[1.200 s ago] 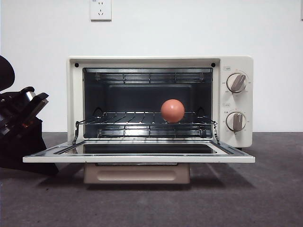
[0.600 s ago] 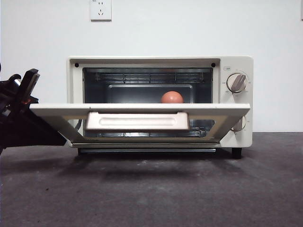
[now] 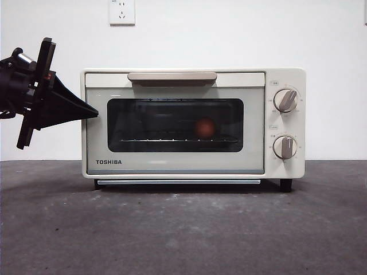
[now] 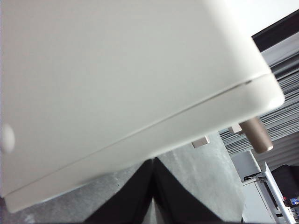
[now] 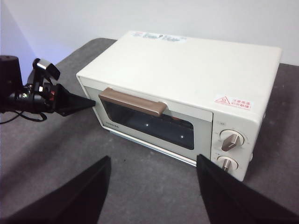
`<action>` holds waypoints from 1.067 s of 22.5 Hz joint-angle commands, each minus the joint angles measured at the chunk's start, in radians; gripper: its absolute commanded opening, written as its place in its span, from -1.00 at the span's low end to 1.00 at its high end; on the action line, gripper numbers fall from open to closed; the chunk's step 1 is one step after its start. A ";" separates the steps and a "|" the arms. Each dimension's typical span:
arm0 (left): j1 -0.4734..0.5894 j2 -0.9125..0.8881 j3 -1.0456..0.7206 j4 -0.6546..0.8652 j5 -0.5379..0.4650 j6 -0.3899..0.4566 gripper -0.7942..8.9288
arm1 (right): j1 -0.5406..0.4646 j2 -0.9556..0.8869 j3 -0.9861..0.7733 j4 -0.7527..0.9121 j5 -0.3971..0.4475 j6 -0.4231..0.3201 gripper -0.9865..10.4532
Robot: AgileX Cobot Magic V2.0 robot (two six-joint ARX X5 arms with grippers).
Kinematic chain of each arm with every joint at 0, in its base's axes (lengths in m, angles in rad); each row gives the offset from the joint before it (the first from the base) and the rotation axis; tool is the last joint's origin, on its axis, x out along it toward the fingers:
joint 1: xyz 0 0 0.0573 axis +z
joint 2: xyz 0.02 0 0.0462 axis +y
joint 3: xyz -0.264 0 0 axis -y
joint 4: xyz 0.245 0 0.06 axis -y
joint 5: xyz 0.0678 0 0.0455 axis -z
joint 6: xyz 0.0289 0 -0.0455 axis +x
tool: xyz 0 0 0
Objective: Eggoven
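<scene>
The cream Toshiba oven [image 3: 172,166] stands on the table with its door closed and its beige handle [image 3: 172,76] at the top. The reddish-brown egg [image 3: 205,127] shows dimly through the dark glass, resting on the rack inside. My left gripper [image 3: 93,114] is shut and empty, its tip at the oven's left front edge; the left wrist view shows the shut gripper [image 4: 153,162] right by the oven's cream side [image 4: 117,70]. My right gripper [image 5: 153,158] is open and empty, held high in front of the oven [image 5: 196,65].
Two dials [image 3: 285,99] [image 3: 285,147] sit on the oven's right panel. A wall socket [image 3: 121,11] is on the white wall behind. The dark grey table [image 3: 183,229] stretches in front of the oven.
The oven door swung up from lying fully open to closed. My left gripper rose along the oven's left side with it. The egg stayed on the rack.
</scene>
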 commanded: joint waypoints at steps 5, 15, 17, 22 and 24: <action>-0.005 -0.113 0.008 -0.063 -0.024 0.014 -0.82 | 0.010 0.007 0.011 -0.008 0.004 0.011 -0.31; -0.058 -0.460 0.008 -0.555 -0.303 0.296 -0.82 | 0.010 0.031 0.011 -0.060 0.000 0.011 -0.31; -0.078 -0.534 0.008 -0.649 -0.378 0.349 -0.82 | 0.010 0.047 0.011 -0.083 0.000 0.011 -0.31; -0.125 -0.709 0.009 -0.807 -0.490 0.375 -0.82 | 0.010 0.095 0.010 -0.134 -0.004 0.010 -0.31; -0.137 -0.771 0.009 -0.851 -0.525 0.377 -0.82 | 0.010 0.119 0.010 -0.153 -0.004 0.010 -0.31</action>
